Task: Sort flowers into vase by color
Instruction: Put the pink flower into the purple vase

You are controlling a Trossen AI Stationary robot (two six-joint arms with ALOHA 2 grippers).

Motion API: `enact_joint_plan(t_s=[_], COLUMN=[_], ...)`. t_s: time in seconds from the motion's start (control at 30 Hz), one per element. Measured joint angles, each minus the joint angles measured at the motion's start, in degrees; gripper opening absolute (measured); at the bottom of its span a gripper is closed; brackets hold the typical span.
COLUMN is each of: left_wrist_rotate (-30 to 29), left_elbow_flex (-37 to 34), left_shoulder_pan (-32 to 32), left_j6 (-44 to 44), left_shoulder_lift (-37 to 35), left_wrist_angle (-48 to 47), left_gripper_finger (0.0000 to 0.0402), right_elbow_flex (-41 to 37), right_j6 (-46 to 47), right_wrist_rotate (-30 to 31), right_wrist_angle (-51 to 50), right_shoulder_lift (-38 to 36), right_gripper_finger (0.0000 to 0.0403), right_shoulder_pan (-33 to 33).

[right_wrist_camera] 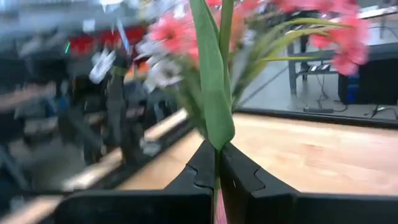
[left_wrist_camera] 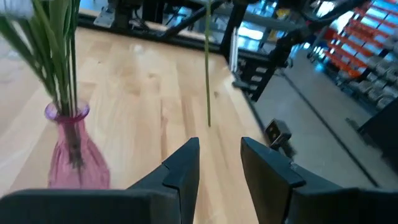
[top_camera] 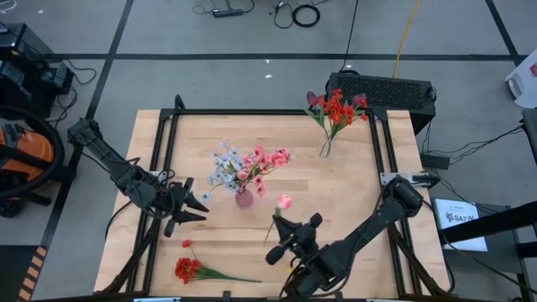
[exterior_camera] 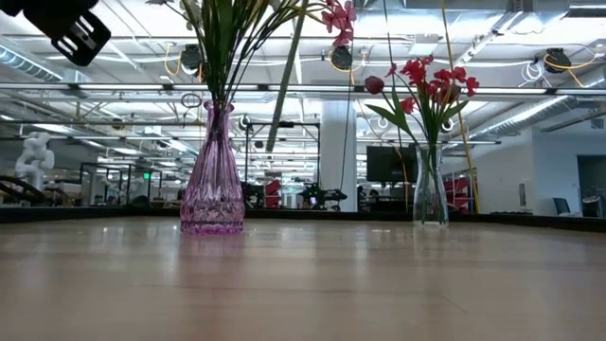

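- While the right pincer (top_camera: 279,242) is clamping a pink flower (top_camera: 284,201) by its green stalk, the bud is hanging in the air just beside the pink vase (top_camera: 244,198), on its right side.
- The left pincer (top_camera: 200,207) is sitting just beside the pink vase on its other side, with its fingers (left_wrist_camera: 186,168) standing apart and gripping nothing.
- The pink vase is already carrying pink sprays (top_camera: 267,159) and pale blue-white sprays (top_camera: 223,166) together; the clear vase (top_camera: 325,148) near the far right corner is carrying the red flowers (top_camera: 338,107).
- One red flower (top_camera: 186,269) is lying on the bench (top_camera: 352,193) near the front left, not yet sorted.
- Risk: the stalk is thin and the grip is sitting high on it, so the stem could be swinging or twisting in the clamp, and its tip could be missing the narrow vase mouth (left_wrist_camera: 67,112).
- Risk: the sprays crowding the vase could be catching the incoming leaf (right_wrist_camera: 211,81) and blocking the stalk.
- Risk: a sideways push on the rim could be tipping the tall, narrow vase.
- Risk: the two arms are working near each other at the vase, so a collision is possible.
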Motion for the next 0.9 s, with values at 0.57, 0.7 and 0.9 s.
enact_joint_plan(t_s=[0.57,0.7,0.9], left_wrist_rotate=[-0.71,-0.75,-0.77], left_elbow_flex=[-0.02,-0.02,-0.02], left_shoulder_pan=[9.09,11.36,14.72], left_j6=[0.50,1.52,2.08], left_shoulder_lift=[0.00,0.00,0.00], left_wrist_angle=[-4.33,-4.19,-4.14], left_gripper_finger=[0.0125,0.0125,0.0125], right_elbow_flex=[-10.69,-10.69,-11.91], right_j6=[19.36,6.53,-15.69], right_wrist_rotate=[3.80,-2.50,-17.00], right_wrist_angle=[-7.69,-2.56,8.65], right_shoulder_lift=[-2.57,-2.90,-2.89], right_gripper_finger=[0.0000,0.0000,0.0000], right_shoulder_pan=[-3.27,-5.51,-7.96])
